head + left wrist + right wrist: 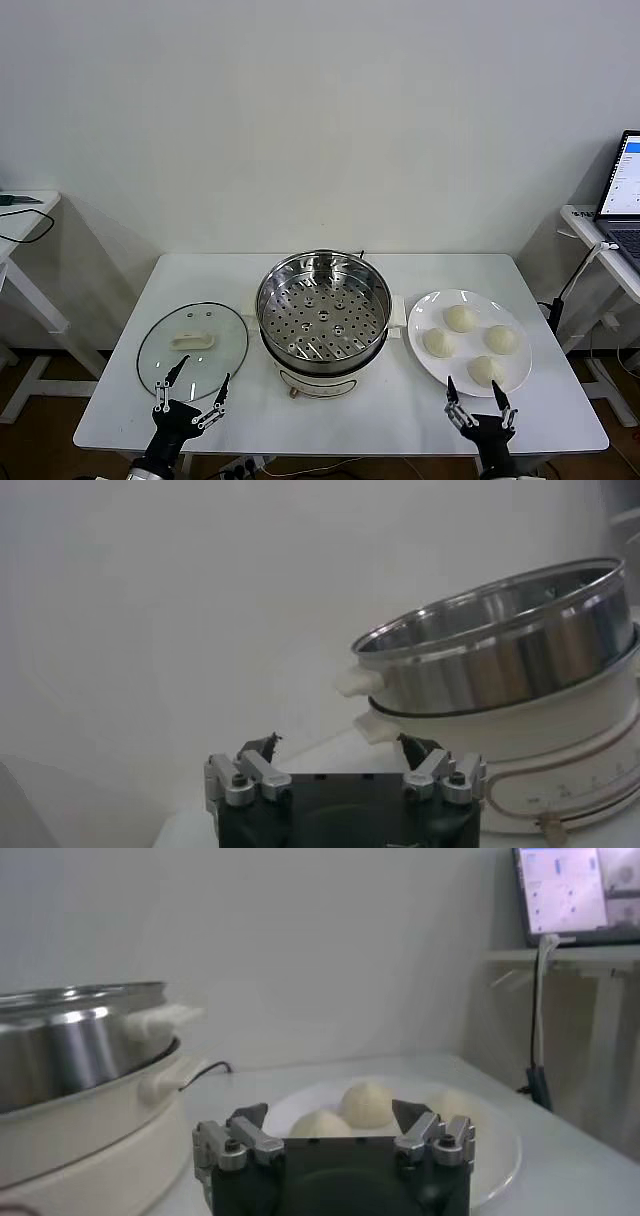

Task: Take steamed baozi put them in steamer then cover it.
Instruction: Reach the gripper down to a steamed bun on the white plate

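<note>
The steamer (372, 290), a shiny steel pot on a cream base, stands uncovered at the table's middle with its perforated tray bare. Its cover (192, 349), a clear glass lid with a cream handle, lies flat to its left. Several cream-white baozi (460, 318) sit on a white plate (515, 372) to its right. My left gripper (206, 368) is open at the lid's near edge, holding nothing. My right gripper (472, 381) is open just before the nearest baozi (487, 371). The right wrist view shows baozi (368, 1103) beyond the open right gripper (330, 1110). The left wrist view shows the steamer (500, 630) past the open left gripper (338, 742).
A laptop (625, 180) stands on a side desk at the far right, with cables hanging by it. Another white desk (25, 215) is at the far left. A white wall runs behind the table. The steamer's cord trails off behind it.
</note>
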